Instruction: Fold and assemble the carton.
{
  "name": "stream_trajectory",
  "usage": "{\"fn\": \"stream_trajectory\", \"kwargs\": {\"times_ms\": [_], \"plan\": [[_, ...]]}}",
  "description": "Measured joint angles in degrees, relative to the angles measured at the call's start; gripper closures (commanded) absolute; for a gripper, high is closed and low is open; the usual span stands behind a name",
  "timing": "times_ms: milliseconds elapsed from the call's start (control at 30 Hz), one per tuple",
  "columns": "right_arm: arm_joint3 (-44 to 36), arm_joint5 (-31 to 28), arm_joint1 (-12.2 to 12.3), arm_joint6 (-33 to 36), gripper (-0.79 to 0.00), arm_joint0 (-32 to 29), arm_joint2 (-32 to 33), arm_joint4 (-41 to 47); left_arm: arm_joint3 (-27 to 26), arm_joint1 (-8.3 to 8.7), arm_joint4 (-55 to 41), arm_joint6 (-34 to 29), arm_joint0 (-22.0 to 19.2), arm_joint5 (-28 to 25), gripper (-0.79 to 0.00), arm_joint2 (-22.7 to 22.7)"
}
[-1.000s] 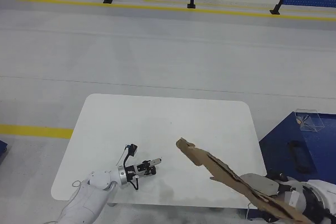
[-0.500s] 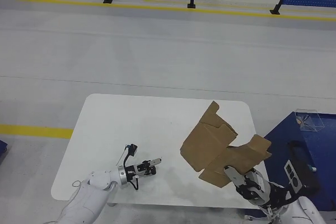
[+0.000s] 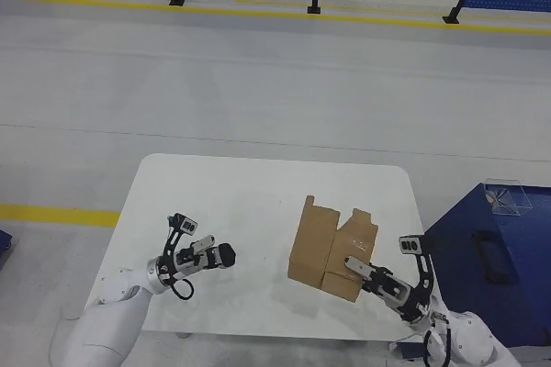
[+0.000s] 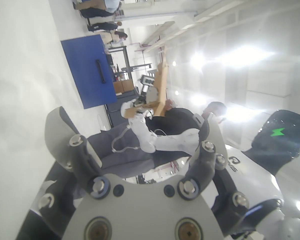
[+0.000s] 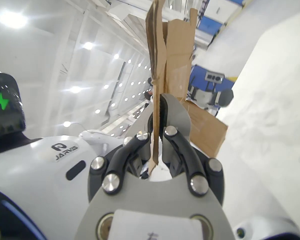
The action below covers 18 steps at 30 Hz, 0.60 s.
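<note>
right end effector (image 3: 352, 264), carton (image 3: 320, 240) swung lower over table (image 3: 230, 188)

The carton (image 3: 331, 248), clamped in the right claw (image 3: 353, 266), blocks the right front part of the bench (image 3: 257, 183). Bare bench runs between it and the left claw (image 3: 222, 254), which hangs with jaws apart over the left front, and along the whole far side. A blue cabinet (image 3: 496, 257) stands near the bench's right edge.
</note>
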Motion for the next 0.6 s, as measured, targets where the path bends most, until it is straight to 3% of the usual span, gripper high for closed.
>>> {"fn": "stream_trajectory", "kwargs": {"times_ms": [133,267,367,400,433,500,533,567,600], "plan": [[5.1,5.1,-0.5,14.1,0.000,3.7,-4.2,10.7,-4.5,0.31,0.3,-2.8,2.0,2.8,-0.785,1.1],[8.2,5.7,-1.3,19.9,0.000,5.9,-8.3,13.5,-5.5,-0.10,2.2,-1.9,2.4,2.0,-0.785,4.0],[9.8,5.3,-2.0,20.0,0.000,7.4,-11.5,11.4,-6.1,-0.44,1.4,-2.6,2.5,2.6,-0.668,6.0],[10.3,5.2,-2.3,19.6,0.000,7.9,-12.4,10.7,-6.4,-0.52,1.5,-2.6,2.5,2.7,-0.616,6.6],[11.0,4.9,-2.5,19.1,0.000,8.7,-13.5,9.8,-6.9,-0.60,1.7,-2.5,2.8,2.5,-0.416,7.2],[12.0,4.8,-3.0,18.7,0.000,9.8,-15.0,9.3,-7.7,-0.68,1.6,-2.5,3.1,2.5,-0.339,7.9],[12.6,4.7,-3.3,18.5,0.000,10.4,-15.8,9.2,-8.0,-0.69,1.6,-2.5,3.2,2.5,-0.265,8.3],[13.0,4.5,-3.5,18.4,0.000,10.8,-16.3,9.2,-8.1,-0.70,1.7,-2.4,3.3,2.5,-0.157,8.5],[13.4,4.4,-3.6,18.3,0.000,11.2,-16.6,9.2,-8.3,-0.70,1.8,-2.5,3.4,2.5,0.000,8.7]]}}
